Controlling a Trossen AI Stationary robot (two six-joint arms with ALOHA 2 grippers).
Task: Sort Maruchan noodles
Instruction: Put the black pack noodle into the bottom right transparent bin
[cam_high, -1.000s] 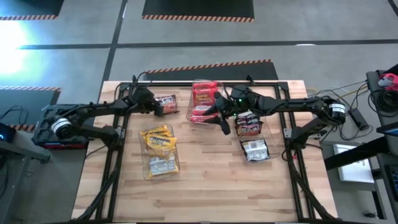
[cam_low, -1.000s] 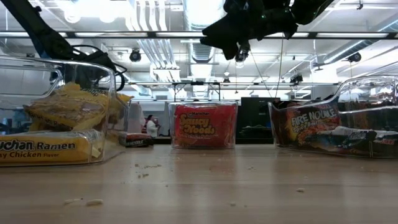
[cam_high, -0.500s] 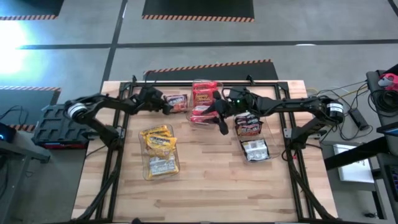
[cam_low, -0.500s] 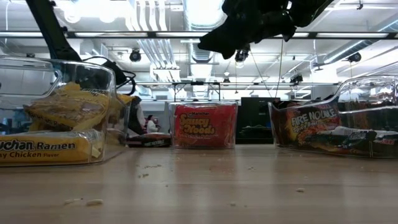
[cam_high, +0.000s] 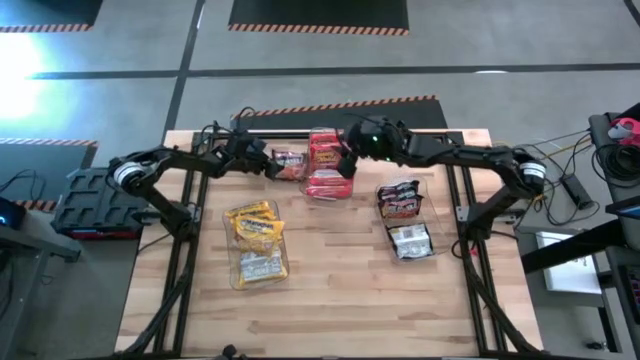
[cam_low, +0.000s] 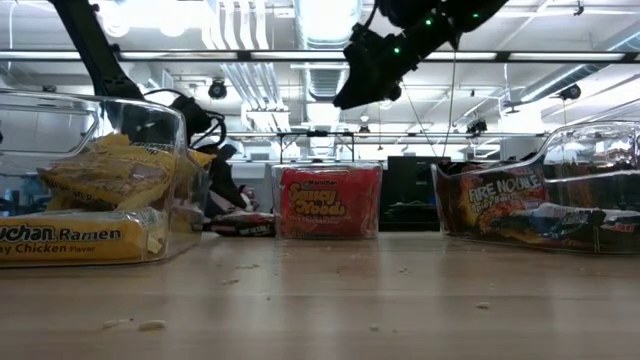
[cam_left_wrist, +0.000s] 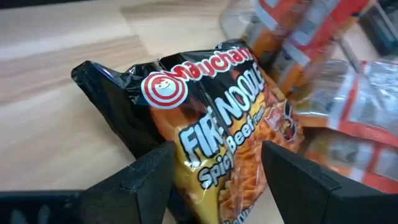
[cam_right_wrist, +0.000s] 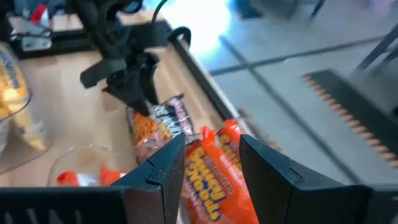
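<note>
While the right pincer (cam_high: 345, 160) hovers empty and parted over the red bin (cam_high: 325, 185), the left pincer (cam_high: 268, 166) pushes against the Fire Noodle packet (cam_high: 288, 163) just beside that bin on the bench (cam_high: 350, 290).

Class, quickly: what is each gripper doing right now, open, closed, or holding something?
Left gripper: part open against the Fire Noodle packet, on the table.
Right gripper: open, holding nothing, above the red packets.
</note>
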